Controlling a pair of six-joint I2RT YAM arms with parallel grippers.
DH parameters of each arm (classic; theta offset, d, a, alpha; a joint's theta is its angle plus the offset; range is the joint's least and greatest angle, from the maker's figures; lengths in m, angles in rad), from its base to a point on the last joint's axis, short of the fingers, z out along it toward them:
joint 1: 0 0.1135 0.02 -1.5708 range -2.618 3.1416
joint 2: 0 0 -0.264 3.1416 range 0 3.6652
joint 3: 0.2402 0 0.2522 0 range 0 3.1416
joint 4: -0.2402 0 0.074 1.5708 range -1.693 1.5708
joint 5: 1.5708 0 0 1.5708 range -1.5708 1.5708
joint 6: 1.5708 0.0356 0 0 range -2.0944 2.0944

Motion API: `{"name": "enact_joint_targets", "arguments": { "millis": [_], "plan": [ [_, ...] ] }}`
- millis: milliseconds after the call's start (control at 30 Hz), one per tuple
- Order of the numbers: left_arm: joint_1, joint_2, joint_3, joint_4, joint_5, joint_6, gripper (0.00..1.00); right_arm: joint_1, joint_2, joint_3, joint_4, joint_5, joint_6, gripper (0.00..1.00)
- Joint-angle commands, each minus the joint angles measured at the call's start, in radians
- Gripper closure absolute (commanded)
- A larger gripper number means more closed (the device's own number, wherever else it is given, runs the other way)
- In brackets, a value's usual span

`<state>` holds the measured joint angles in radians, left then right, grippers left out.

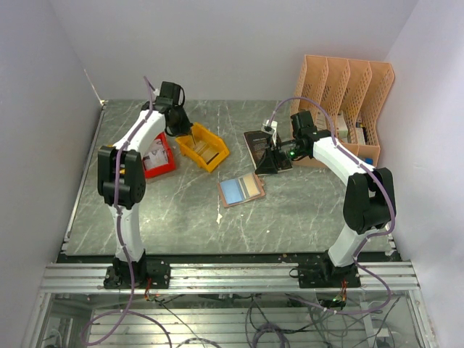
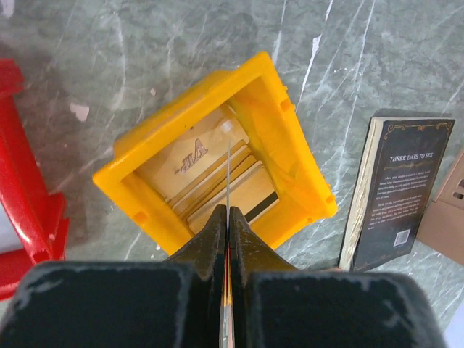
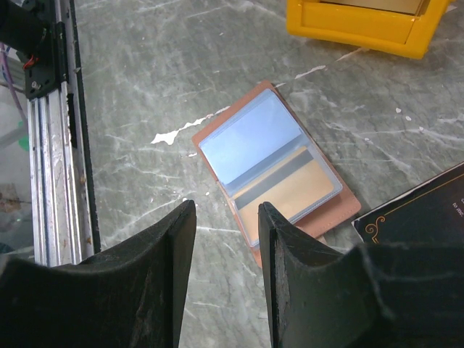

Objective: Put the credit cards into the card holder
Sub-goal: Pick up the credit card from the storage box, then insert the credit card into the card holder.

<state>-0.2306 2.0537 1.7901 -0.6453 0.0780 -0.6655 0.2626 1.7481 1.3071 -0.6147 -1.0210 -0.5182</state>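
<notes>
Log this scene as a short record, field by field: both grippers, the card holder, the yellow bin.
left gripper: shut on a thin card held edge-on above the yellow plastic bin
yellow plastic bin: more flat cards inside
right gripper: open, empty, over the grey marbled table
card holder: tan-pink leather-like folding wallet, lying open on the table
cards in holder: light blue card, orange-gold card, both in clear sleeves

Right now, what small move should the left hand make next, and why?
Probably lift and swing toward the holder. The left hand is shut on a thin card, held edge-on over the bin, and the holder lies open on the table, away from the bin.
</notes>
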Motion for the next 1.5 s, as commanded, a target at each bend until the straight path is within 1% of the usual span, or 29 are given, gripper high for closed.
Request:
{"name": "enact_joint_targets", "arguments": {
  "millis": [0, 133, 333, 567, 667, 800, 900, 967, 1000, 1033, 1100, 1167, 1233, 1300, 1367, 1467],
  "plan": [
    [-0.027, -0.105, -0.033, -0.004, -0.105, -0.108, 0.93, -0.009, 0.014, 0.025, -0.011, -0.011, -0.016, 0.6],
    [-0.039, -0.186, -0.113, 0.05, -0.152, -0.17, 0.93, -0.009, 0.016, 0.023, -0.01, -0.016, -0.016, 0.6],
    [-0.045, -0.289, -0.205, 0.087, -0.155, -0.231, 0.93, -0.009, 0.019, 0.025, -0.017, -0.041, -0.022, 0.6],
    [-0.064, -0.446, -0.347, 0.17, -0.063, -0.314, 0.93, -0.007, -0.02, -0.003, 0.016, -0.117, -0.003, 0.6],
    [-0.073, -0.527, -0.425, 0.23, 0.004, -0.351, 0.93, -0.007, -0.033, -0.01, 0.026, -0.143, 0.003, 0.6],
    [-0.076, -0.657, -0.594, 0.386, 0.121, -0.348, 0.93, -0.007, -0.058, -0.026, 0.052, -0.176, 0.018, 0.6],
    [-0.076, -0.752, -0.769, 0.614, 0.261, -0.259, 0.93, -0.009, -0.08, -0.054, 0.129, -0.204, 0.092, 0.58],
    [-0.076, -0.812, -0.915, 0.843, 0.382, -0.235, 0.93, -0.011, -0.098, -0.097, 0.253, -0.227, 0.226, 0.54],
    [-0.077, -0.834, -0.996, 0.987, 0.438, -0.244, 0.93, -0.012, -0.108, -0.134, 0.352, -0.25, 0.334, 0.51],
    [-0.084, -0.852, -1.065, 1.175, 0.473, -0.255, 0.93, -0.013, -0.121, -0.173, 0.462, -0.275, 0.448, 0.49],
    [-0.102, -0.875, -1.174, 1.379, 0.504, -0.266, 0.93, -0.011, -0.143, -0.264, 0.733, -0.309, 0.694, 0.42],
    [-0.134, -0.899, -1.239, 1.471, 0.463, -0.262, 0.93, -0.01, -0.147, -0.369, 0.982, -0.322, 0.904, 0.35],
    [-0.177, -0.925, -1.282, 1.531, 0.408, -0.237, 0.93, -0.008, -0.14, -0.412, 1.139, -0.318, 1.041, 0.3],
    [-0.216, -0.935, -1.323, 1.588, 0.347, -0.229, 0.93, 0.005, -0.131, -0.44, 1.26, -0.319, 1.141, 0.27],
    [-0.244, -0.921, -1.363, 1.671, 0.301, -0.243, 0.93, 0.026, -0.121, -0.461, 1.373, -0.322, 1.214, 0.27],
    [-0.272, -0.864, -1.391, 1.804, 0.28, -0.279, 0.93, 0.066, -0.1, -0.474, 1.473, -0.324, 1.293, 0.27]
  ]
}}
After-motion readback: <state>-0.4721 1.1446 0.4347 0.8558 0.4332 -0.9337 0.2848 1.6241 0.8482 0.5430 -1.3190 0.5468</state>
